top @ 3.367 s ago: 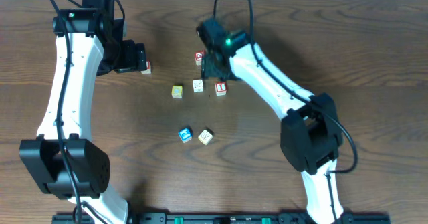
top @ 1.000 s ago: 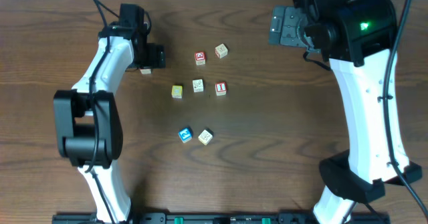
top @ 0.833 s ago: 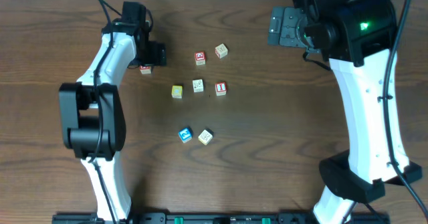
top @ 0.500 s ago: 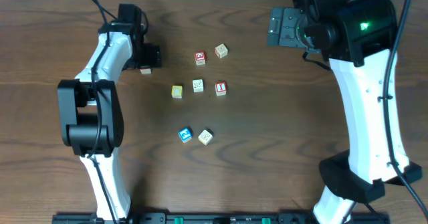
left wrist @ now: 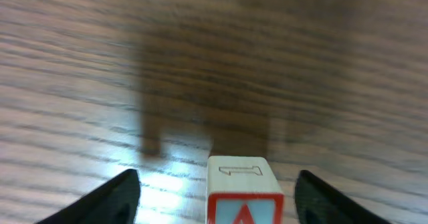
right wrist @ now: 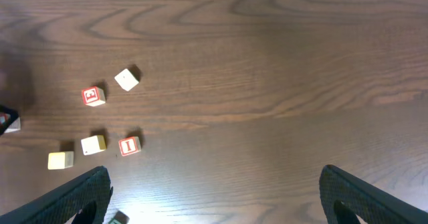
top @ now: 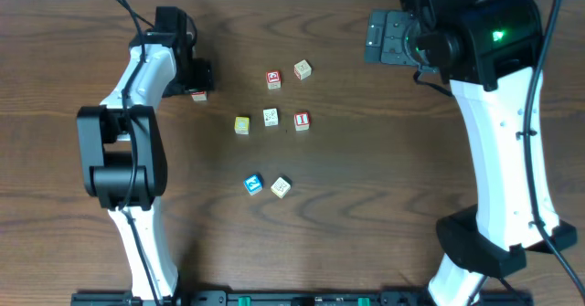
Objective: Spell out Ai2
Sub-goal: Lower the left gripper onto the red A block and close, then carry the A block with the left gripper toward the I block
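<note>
The red-and-white "A" cube (left wrist: pixel 244 190) stands on the table between my left gripper's (left wrist: pixel 217 200) open fingers, with a gap on each side. In the overhead view this cube (top: pixel 198 97) lies at the far left, just under the left gripper (top: pixel 197 85). The red-and-white "I" cube (top: pixel 302 121) sits mid-table and shows in the right wrist view (right wrist: pixel 130 146). The blue-and-white "2" cube (top: pixel 253 184) lies nearer the front. My right gripper (top: pixel 379 36) is open and empty, high at the back right, far from all cubes.
A red-faced cube with another symbol (top: pixel 273 79) and a cream cube (top: pixel 303 69) lie at the back. A yellowish cube (top: pixel 241 125) and a cream cube (top: pixel 271 117) sit left of the "I" cube. Another cream cube (top: pixel 281 187) rests beside the "2" cube.
My right arm has pulled back from over the cubes to the back right, uncovering the cream cube. My left gripper has shifted slightly left around the "A" cube, which stays put.
</note>
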Motion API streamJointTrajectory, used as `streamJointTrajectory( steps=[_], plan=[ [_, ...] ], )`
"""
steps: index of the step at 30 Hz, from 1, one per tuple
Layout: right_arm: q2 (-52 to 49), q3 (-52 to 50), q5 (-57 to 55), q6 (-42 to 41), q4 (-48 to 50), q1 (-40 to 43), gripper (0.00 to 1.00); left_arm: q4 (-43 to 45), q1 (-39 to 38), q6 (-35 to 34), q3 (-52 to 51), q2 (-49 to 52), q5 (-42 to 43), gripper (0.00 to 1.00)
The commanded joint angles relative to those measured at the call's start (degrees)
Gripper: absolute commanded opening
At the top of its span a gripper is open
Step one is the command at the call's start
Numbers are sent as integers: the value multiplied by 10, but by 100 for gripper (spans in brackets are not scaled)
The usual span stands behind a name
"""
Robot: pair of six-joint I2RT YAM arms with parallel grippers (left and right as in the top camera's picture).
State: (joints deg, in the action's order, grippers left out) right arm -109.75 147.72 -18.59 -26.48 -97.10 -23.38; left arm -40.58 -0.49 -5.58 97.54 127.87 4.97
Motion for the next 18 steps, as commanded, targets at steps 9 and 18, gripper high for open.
streamJointTrajectory(
  steps=[9,18],
  plan=[
    [7,5,0,9,-2,1,99,4,-1,18,11,33,8,42],
    [7,5,0,9,-2,1,99,-15,-7,30,18,32,6,22]
  ],
)
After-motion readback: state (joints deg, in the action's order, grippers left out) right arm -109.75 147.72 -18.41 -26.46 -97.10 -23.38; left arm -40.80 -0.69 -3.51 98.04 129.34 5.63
